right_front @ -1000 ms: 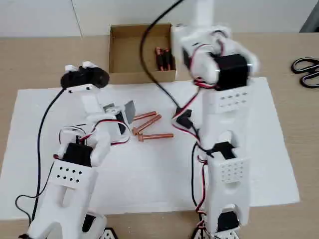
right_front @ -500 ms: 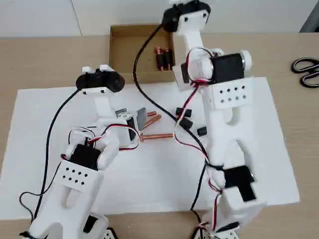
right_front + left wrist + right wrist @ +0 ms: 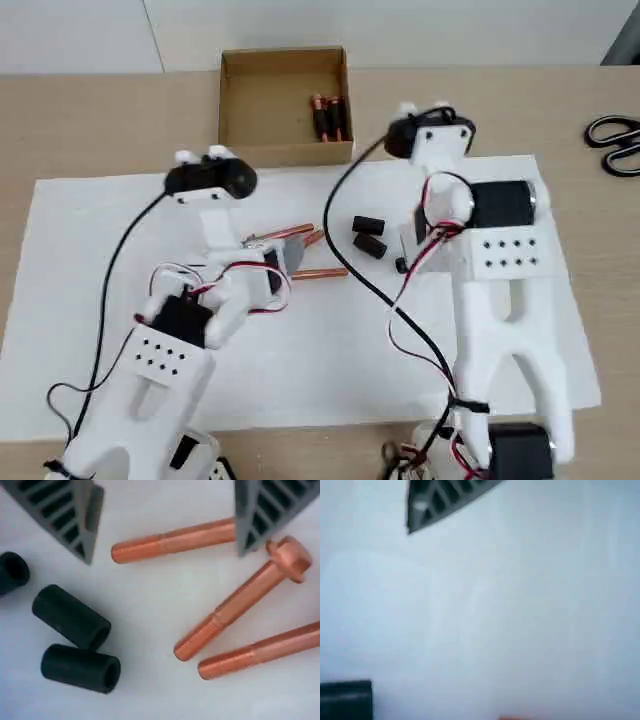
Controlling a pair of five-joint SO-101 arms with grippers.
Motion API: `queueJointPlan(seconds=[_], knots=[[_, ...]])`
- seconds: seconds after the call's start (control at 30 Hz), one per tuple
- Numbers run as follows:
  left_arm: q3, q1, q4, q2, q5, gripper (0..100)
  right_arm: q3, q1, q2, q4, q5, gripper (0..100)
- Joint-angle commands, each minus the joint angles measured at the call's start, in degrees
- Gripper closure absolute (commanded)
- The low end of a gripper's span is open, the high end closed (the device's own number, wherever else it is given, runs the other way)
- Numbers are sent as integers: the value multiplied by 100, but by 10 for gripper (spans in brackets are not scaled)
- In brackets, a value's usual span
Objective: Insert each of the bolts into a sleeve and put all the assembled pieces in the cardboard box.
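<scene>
Left tool (image 3: 165, 555): hanging spread, having slid in astride one bolt (image 3: 172, 541), frame centre.
Right tool (image 3: 410, 240): grip I cannot tell; swinging back from the cardboard box (image 3: 232, 100), upper centre, toward the sleeves (image 3: 368, 224).
Meaning: another pairing is starting, with three bolts (image 3: 240, 607) lying loose.

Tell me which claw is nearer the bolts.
Left. The left claw hangs open right over the bolts. The right claw is past the sleeves, on the side away from the bolts.
</scene>
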Motion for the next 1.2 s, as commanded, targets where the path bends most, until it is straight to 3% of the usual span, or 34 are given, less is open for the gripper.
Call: queueJointPlan(seconds=[0.0, 0.13, 0.33, 0.47, 0.7, 0.83, 0.97, 1.17], knots=[[-4, 571, -9, -97, 44, 820, 352, 233, -796, -119, 167, 806], [13, 967, -255, -97, -229, 821, 712, 409, -1675, -330, 404, 806], [558, 809, -1020, -105, -1319, 822, 1424, 778, -2281, -875, 475, 807], [743, 246, -1310, -123, -2242, 822, 1591, 787, -2308, -901, 457, 807], [602, -1037, -1240, -158, -2637, 822, 1609, 787, -2352, -866, 457, 807], [400, -730, -1046, -105, -3103, 822, 1609, 787, -2352, -866, 448, 807], [409, -62, -703, -105, -4404, 822, 1609, 787, -2352, -866, 448, 807], [409, 88, -466, -105, -4484, 823, 1618, 769, -2334, -857, 448, 807]])
